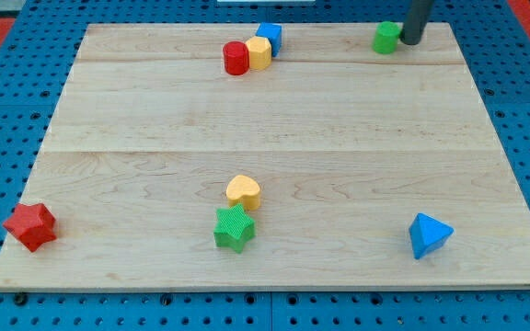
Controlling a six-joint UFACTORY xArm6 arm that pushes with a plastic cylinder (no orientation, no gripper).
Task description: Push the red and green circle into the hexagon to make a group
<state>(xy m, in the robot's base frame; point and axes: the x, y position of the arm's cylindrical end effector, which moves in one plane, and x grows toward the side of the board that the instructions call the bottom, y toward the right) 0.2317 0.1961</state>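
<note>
A red circle block (236,58) stands near the view's top, touching a yellow hexagon block (259,52) on its right. A blue block (270,36) touches the hexagon from behind. A green circle block (386,38) stands farther right along the top edge. My tip (410,40) is right beside the green circle, on its right side, touching or nearly touching it.
A yellow heart block (243,191) sits just above a green star block (234,228) at the bottom centre. A red star block (30,226) lies at the board's bottom left corner. A blue triangle block (428,234) is at the bottom right. The wooden board (283,119) rests on blue pegboard.
</note>
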